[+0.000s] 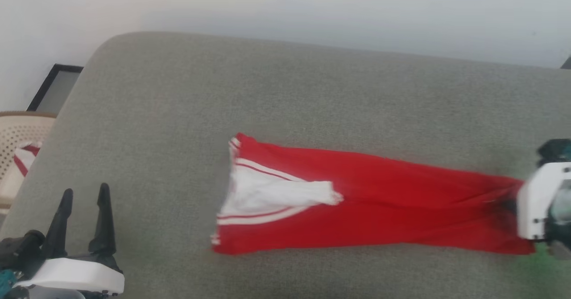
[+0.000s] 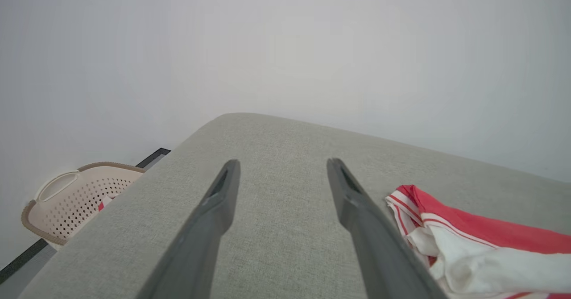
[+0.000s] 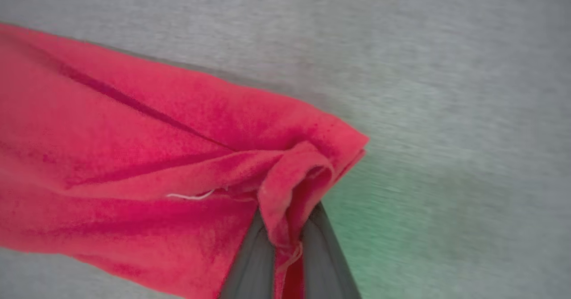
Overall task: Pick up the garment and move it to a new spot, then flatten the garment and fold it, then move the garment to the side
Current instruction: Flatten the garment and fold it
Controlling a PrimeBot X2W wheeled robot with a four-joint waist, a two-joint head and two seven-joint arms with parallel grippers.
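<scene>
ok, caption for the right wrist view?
Right gripper, jaws shut on a bunched edge of the garment, over the grey cushion.

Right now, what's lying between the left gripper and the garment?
That stretch is bare: in the head view, plain grey upholstery runs from the open left gripper to the garment at its white-sleeved end.

I'm seeing a grey fabric-covered worktop [image 1: 312,89], far-left corner rounded, far edge against a pale wall [image 1: 285,4]. Lying on it: the garment [image 1: 392,205], red, stretched left to right. White sleeve with striped trim at its left end, right end bunched narrow.
</scene>
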